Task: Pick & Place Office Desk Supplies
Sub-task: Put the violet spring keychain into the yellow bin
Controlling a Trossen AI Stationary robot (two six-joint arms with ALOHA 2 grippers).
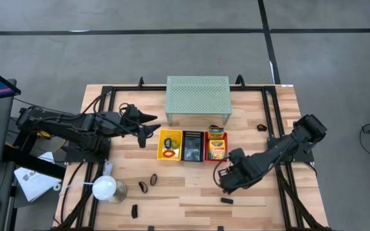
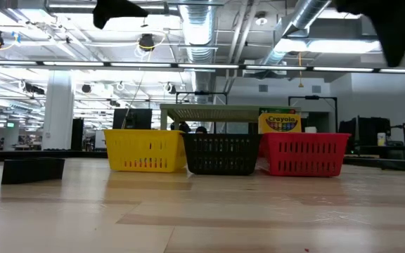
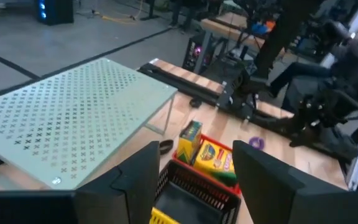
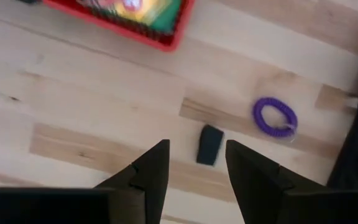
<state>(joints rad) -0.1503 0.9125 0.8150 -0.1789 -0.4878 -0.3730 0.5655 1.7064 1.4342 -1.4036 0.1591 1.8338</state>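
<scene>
While the left gripper (image 1: 151, 122) hangs empty, fingers parted, beside the yellow basket (image 1: 160, 153), the right gripper (image 4: 194, 163) hovers spread, grasping nothing, over a black clip (image 4: 209, 145) near a purple ring band (image 4: 275, 117)

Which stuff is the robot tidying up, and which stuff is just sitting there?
For the job:
yellow basket
black basket
red basket
crayon boxes
purple ring
black clip

Just sitting there:
green mesh shelf
white lamp
</scene>
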